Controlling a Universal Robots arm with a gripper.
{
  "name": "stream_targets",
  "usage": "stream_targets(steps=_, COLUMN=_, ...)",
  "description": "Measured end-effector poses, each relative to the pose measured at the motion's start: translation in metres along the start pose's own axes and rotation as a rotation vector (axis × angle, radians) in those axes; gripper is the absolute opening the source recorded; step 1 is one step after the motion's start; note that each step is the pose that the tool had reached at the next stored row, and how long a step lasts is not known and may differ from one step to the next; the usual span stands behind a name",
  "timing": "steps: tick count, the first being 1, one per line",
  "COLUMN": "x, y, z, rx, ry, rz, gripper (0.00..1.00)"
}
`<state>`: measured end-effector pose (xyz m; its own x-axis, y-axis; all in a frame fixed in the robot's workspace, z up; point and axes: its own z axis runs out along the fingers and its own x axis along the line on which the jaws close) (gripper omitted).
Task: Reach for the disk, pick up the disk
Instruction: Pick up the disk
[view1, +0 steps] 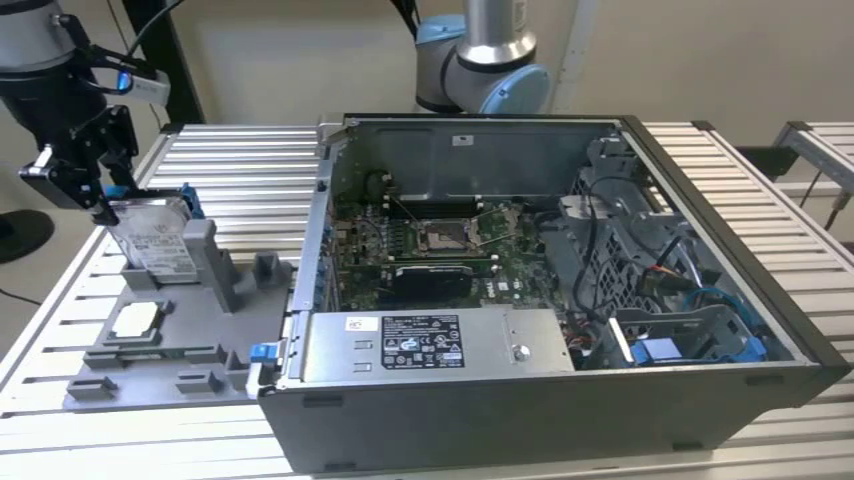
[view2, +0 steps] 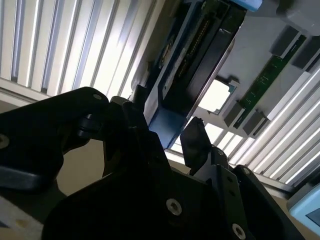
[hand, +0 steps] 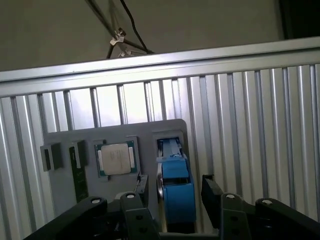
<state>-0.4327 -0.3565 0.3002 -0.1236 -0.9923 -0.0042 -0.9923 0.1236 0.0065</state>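
From my station, the exterior view shows the disk (view1: 150, 240) standing on edge in a slot of the grey holder (view1: 200, 300), on the exterior view's left. The holder sits on the slatted table (view1: 240, 160), just beside the open computer case (view1: 561, 400). The gripper (view1: 96, 198) hangs at the disk's upper corner, on the side away from the case.

In the first wrist view I see the disk (hand: 175, 200) end-on, blue bracket facing the camera. The gripper (hand: 176, 184) is spread wide, with one of its fingers (hand: 210, 191) on each side of the disk's end. There is a gap on both sides, so it straddles the disk without clamping it. The second wrist view agrees: light shows between the disk (view2: 205, 60) and the nearer finger.

A square chip (hand: 116, 159) lies flat in the holder just beside the disk's slot.
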Motion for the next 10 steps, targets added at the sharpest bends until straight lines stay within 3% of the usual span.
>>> stream_targets(steps=7, x=-0.0003, y=-0.0028, z=0.0118, rx=0.0, ry=0.0, rz=0.0, gripper=1.0)
stream_targets(steps=10, x=-0.0004, y=-0.0029, z=0.0126, rx=-0.0002, ry=-0.0002, rz=0.0, gripper=1.0)
